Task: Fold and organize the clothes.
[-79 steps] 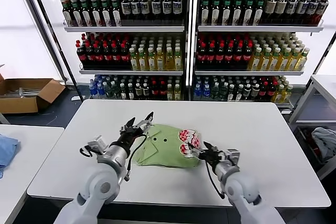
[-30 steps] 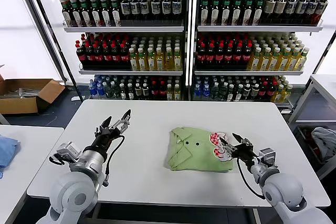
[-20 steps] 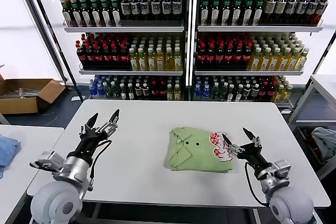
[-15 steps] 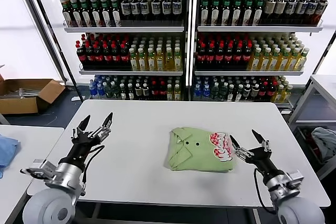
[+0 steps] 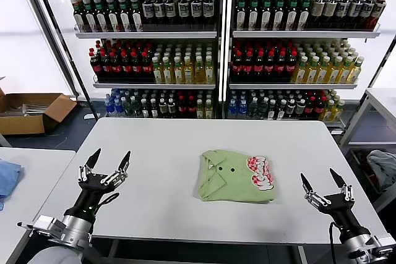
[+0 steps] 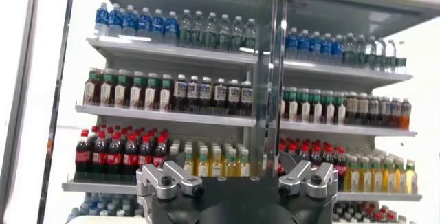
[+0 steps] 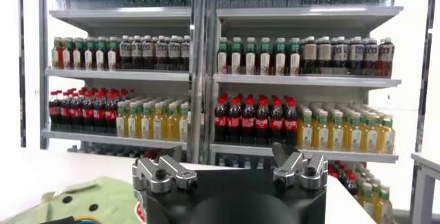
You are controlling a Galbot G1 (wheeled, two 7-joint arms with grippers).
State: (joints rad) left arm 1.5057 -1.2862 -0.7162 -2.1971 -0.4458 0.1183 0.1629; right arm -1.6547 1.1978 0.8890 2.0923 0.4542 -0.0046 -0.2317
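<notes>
**Folded green shirt lies alone mid-table, both grippers wide and clear of it**

The white table (image 5: 185,137) fills the middle of the head view, with the shelves of bottles (image 5: 223,47) standing behind its far edge. A cardboard box (image 5: 31,110) sits on the floor far to the left, and a side table (image 5: 25,171) with a bit of blue cloth (image 5: 7,176) lies at the left edge.

On the table, a little right of centre, lies the light green shirt (image 5: 235,176), folded into a compact, roughly square packet. Its collar and small buttons face up on the left part, and the red-and-white logo (image 5: 261,172) is on the right part. The right wrist view catches a corner of it.

The left gripper (image 5: 104,166) hovers near the table's near-left corner, well apart from the shirt, jaws spread wide and holding nothing. The right gripper (image 5: 323,187) hangs off the near-right edge, also spread wide and empty, nearer the shirt but not touching it.

The shirt looks light, soft and limp: it will sag and unfold if lifted by a single layer. I judge the safest hold is at the stacked edges on the left and right sides, pinching all layers together, or sliding it flat. The cotton should not be slippery; the collar side is thicker.
</notes>
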